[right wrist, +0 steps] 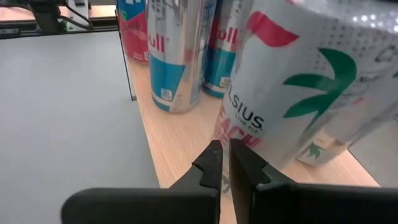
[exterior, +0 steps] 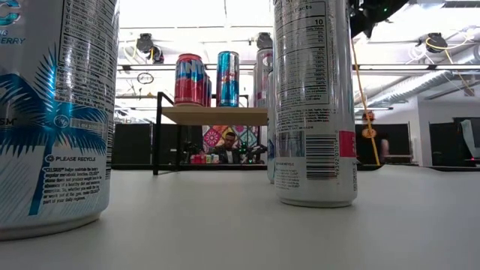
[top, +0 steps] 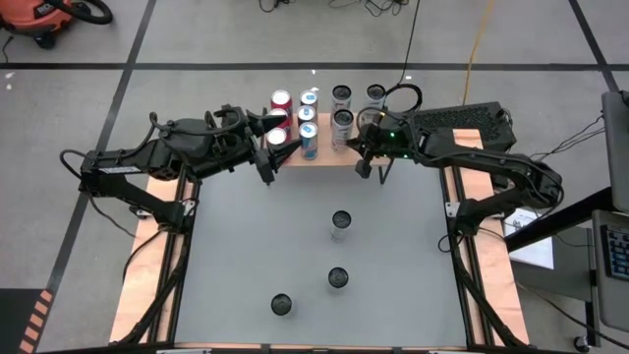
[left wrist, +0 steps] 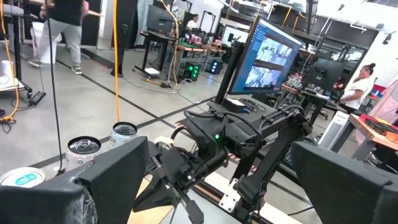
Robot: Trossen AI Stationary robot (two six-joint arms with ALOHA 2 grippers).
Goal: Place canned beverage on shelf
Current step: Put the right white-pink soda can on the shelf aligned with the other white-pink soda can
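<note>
A: From above, we see the shelf (top: 319, 155) at the far edge of the tabletop (top: 246, 256), its wooden top carrying nine cans — red and blue ones (top: 282, 101) on the left, silver-topped ones (top: 342, 95) on the right. The left gripper (top: 278, 138) sits at the shelf's left end with its fingers spread and nothing between them. The right gripper (top: 371, 167) is at the shelf's right end, just beside the silver cans.

B: And we count three more cans standing loose on the tabletop: one mid-table (top: 341, 222), one nearer (top: 337, 278), one nearest and a little left (top: 282, 305).

A: At table height, we find the shelf (exterior: 214, 115) far back on its black legs, with a red can (exterior: 189, 79) and a blue can (exterior: 228, 78) upright on it. Two big cans fill the foreground, one at the left (exterior: 52, 112) and one right of centre (exterior: 313, 101).

B: Through the left wrist camera, we look past spread dark fingers (left wrist: 118, 171) to the right arm (left wrist: 249, 134) across from it — three can tops (left wrist: 84, 145) show nearby.

A: Through the right wrist camera, the fingers (right wrist: 211, 165) are clenched together, holding nothing. They hover over the wooden shelf (right wrist: 177, 140), with a white Celsius can (right wrist: 292, 81) just beyond them and blue cans (right wrist: 177, 56) standing farther along.
</note>
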